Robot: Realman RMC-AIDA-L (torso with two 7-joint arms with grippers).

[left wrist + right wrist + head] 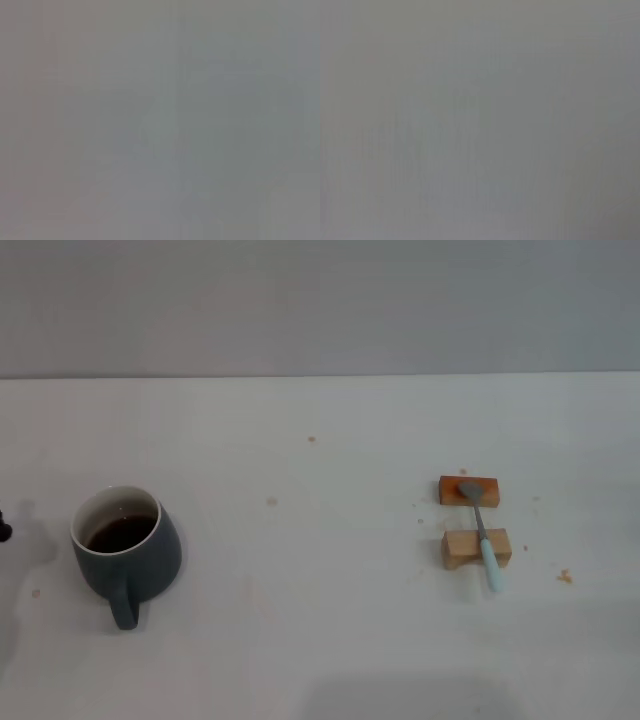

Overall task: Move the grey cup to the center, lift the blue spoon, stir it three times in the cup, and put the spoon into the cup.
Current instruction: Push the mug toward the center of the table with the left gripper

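The grey cup stands at the table's left in the head view. It holds dark brown liquid, and its handle points toward the near edge. The blue spoon lies at the right across two small wooden blocks. Its metal bowl rests on the far block and its pale blue handle on the near one. A small dark part at the left edge, just left of the cup, seems to belong to my left gripper. My right gripper is out of view. Both wrist views show only plain grey.
The spoon rests on an orange-brown block and a paler wooden block. A few small crumbs and stains dot the white table. A grey wall runs behind the table's far edge.
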